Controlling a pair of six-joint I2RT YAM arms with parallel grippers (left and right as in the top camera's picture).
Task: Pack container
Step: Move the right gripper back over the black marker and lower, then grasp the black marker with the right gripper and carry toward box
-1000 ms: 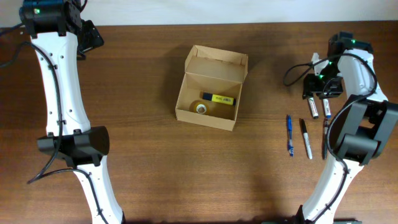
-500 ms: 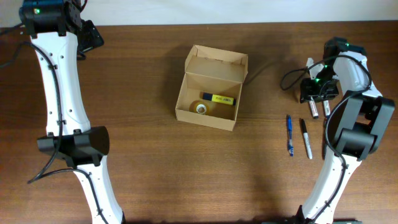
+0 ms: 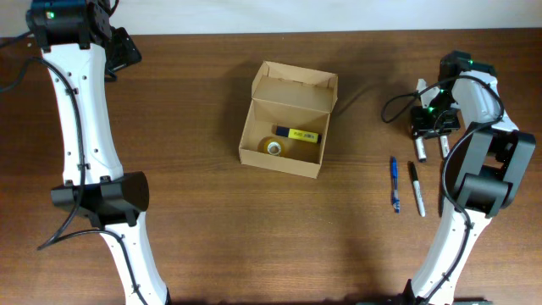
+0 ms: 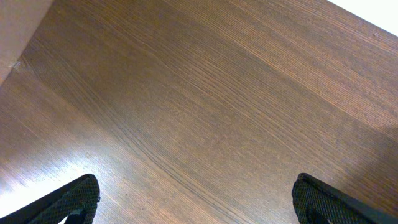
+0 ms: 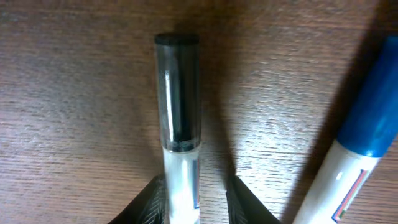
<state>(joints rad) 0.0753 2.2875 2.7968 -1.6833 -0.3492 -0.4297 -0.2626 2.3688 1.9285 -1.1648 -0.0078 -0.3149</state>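
The container [image 3: 251,125] is a tan cardboard box, open with its flap lid up, at the table's middle. Inside lie a yellow marker [image 3: 299,134] and a small tape roll [image 3: 273,147]. My right gripper [image 3: 432,121] is low at the far right. In the right wrist view its fingers [image 5: 199,202] are open and straddle a white marker with a black cap [image 5: 178,93] lying on the table; a gap shows beside the right finger. A blue-capped marker [image 5: 372,118] lies just to the right. My left gripper [image 4: 199,199] is wide open and empty over bare wood at the far left back.
A blue pen [image 3: 395,183], a black pen [image 3: 417,189] and another dark pen [image 3: 441,196] lie in front of the right gripper. A black cable [image 3: 398,102] loops beside the right arm. The left arm's base [image 3: 102,199] stands at the left.
My right gripper has lowered slightly over the markers, and the black-capped marker under it has shifted a little left. The left arm has not moved.
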